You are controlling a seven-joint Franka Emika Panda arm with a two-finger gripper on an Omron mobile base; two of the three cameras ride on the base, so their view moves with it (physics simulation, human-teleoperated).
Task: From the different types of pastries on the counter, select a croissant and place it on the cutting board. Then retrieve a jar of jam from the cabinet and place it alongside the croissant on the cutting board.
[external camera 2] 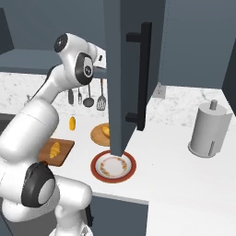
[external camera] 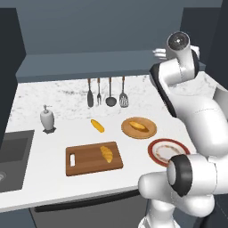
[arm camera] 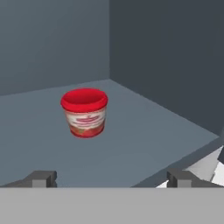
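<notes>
My end effector (arm camera: 112, 178) is hanging spread wide, holding and touching nothing. The jar of jam (arm camera: 84, 113) is standing upright on the cabinet shelf (arm camera: 144, 131), left of centre in the hand view, apart from my fingertips (arm camera: 43, 178).

1. The left base view is taken from behind and left of the arm, looking down and forward at the counter (external camera: 53, 178), with the cutting board (external camera: 89, 161) near centre.
2. The right base view is taken from behind-right; the same cutting board (external camera 2: 64, 150) is seen at left.
3. The hand view is aimed closely into the cabinet (arm camera: 166, 65), above and to the right of that board.
</notes>
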